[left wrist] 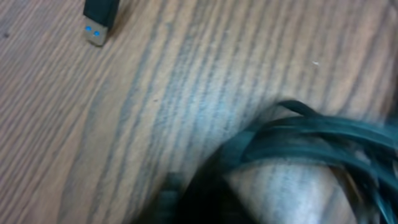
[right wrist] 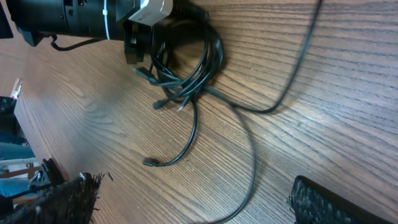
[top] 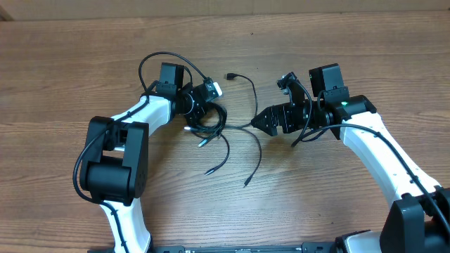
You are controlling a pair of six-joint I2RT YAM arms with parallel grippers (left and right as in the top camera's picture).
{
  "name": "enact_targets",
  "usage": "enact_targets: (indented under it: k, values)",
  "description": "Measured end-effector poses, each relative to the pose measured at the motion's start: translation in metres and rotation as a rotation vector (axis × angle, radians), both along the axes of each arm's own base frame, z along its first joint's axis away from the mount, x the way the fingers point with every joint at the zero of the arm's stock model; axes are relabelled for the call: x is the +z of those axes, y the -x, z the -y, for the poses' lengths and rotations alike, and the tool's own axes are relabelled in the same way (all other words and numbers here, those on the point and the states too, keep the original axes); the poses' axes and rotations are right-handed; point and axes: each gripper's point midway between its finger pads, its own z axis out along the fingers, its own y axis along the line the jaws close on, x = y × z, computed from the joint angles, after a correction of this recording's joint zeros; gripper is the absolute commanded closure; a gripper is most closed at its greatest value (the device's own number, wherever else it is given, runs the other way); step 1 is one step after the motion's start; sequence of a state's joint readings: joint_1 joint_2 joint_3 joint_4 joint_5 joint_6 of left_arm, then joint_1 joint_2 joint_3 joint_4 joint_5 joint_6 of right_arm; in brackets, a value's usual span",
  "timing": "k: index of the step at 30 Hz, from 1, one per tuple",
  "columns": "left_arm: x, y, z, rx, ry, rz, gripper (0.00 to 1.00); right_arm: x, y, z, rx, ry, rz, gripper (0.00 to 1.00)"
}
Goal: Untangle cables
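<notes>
Wood-grain tabletop, both arms reaching in toward its middle. The cables (right wrist: 214, 56) lie there as a loose coil, with strands trailing toward the arms' edge. The left gripper (top: 199, 111) sits on the coil; I cannot tell its grip. The right gripper (right wrist: 194, 186) is spread wide, holding nothing.

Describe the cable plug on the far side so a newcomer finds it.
On the wooden table, look between the left gripper at the cable bundle and the right gripper. One strand arcs away from the robot, ending in a small plug; the other loose ends trail toward it.
</notes>
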State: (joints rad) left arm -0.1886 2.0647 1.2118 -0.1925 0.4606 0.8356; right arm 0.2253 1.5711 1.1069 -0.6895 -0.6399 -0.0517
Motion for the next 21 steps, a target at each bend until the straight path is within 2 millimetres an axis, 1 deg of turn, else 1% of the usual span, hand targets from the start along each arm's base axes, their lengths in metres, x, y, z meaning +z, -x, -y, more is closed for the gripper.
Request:
enact_targets:
  k: [3,6,8,10,13,14,15,18,19,20,21]
  values:
    - [0.002,-0.003,-0.001,0.06,0.019,-0.032,0.96,0.0,0.0,0.0,-0.009,-0.002,-0.007,0.07]
    - [0.005,-0.006,-0.002,0.158,0.053,-0.086,0.96,0.0,0.0,0.0,-0.026,-0.008,-0.024,0.1]
    - [0.011,-0.01,-0.003,0.252,0.093,-0.13,0.96,0.0,0.0,0.0,-0.044,-0.014,-0.043,0.11]
    - [0.023,-0.011,-0.004,0.345,0.139,-0.169,0.96,0.0,0.0,0.0,-0.06,-0.023,-0.061,0.15]
    - [0.052,-0.009,-0.005,0.45,0.201,-0.205,0.96,0.004,0.003,-0.005,-0.067,-0.058,-0.094,0.25]
    - [0.073,-0.008,-0.005,0.497,0.241,-0.209,0.96,0.005,0.005,-0.007,-0.062,-0.076,-0.107,0.27]
    - [0.088,-0.006,-0.006,0.525,0.265,-0.214,0.96,0.007,0.008,-0.009,-0.056,-0.095,-0.119,0.28]
    - [0.142,0.012,-0.01,0.611,0.338,-0.237,0.96,0.014,0.017,-0.017,-0.029,-0.156,-0.167,0.29]
    - [0.151,0.019,-0.011,0.624,0.346,-0.246,0.96,0.015,0.019,-0.018,-0.023,-0.168,-0.177,0.3]
    - [0.166,0.028,-0.013,0.638,0.358,-0.253,0.96,0.017,0.023,-0.02,-0.013,-0.188,-0.197,0.3]
    - [0.177,0.036,-0.014,0.647,0.366,-0.256,0.96,0.02,0.027,-0.022,-0.001,-0.206,-0.213,0.3]
